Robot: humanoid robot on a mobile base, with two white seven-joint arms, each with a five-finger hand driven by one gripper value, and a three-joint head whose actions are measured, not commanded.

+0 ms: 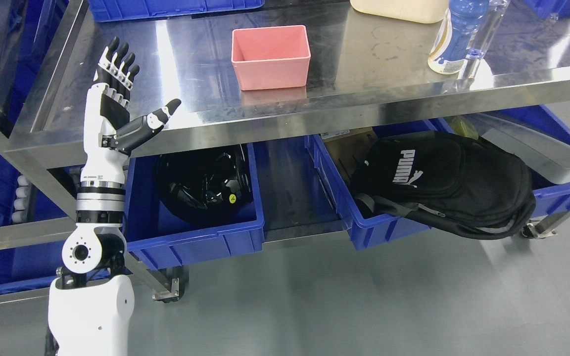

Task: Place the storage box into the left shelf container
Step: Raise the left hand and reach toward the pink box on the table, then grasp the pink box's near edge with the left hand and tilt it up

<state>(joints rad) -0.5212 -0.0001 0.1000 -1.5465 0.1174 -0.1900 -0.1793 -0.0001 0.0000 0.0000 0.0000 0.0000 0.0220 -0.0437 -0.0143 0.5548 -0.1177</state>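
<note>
The left hand (112, 106) is raised at the front left corner of the steel desk (191, 64), fingers (119, 57) stretched out straight and close together, thumb angled out to the side — holding nothing. The pink storage box (270, 57) stands upright on the desk, well apart from the hand. On the shelf below, the left blue container (201, 237) holds a black helmet (203, 183) — the right blue container (364, 227) holds a black backpack (448, 183)
</note>
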